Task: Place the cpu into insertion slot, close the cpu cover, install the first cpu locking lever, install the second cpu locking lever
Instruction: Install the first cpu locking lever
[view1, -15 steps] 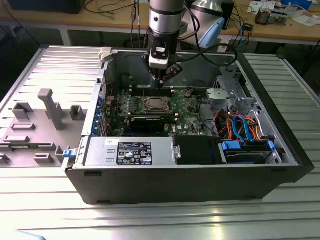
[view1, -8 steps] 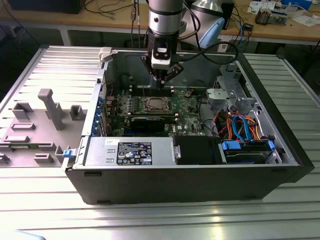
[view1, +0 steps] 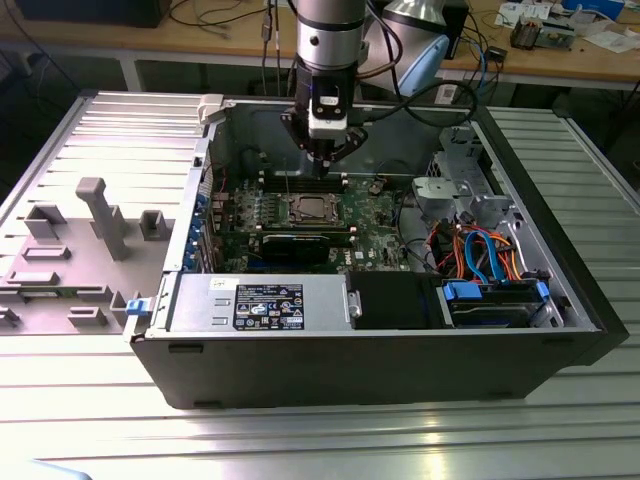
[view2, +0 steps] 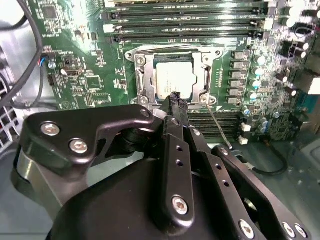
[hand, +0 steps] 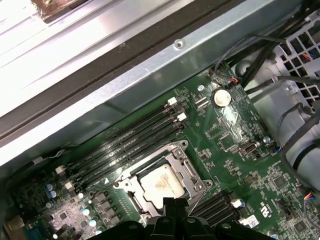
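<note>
Pincer (view2: 176, 102) clenched, black fingertips pressed together, nothing between them; tips close over socket edge, contact unclear. Cpu (view2: 174, 80) lies flat in insertion slot (view2: 132, 56), silver top showing through window of cpu cover (view2: 142, 75), which lies down over it. Thin metal lever (view2: 219, 127) slants up beside socket. Exterior view: pincer at 12 o'clock from cpu, inside open computer case (view1: 350, 350) on ribbed tabletop (view1: 300, 440).
</note>
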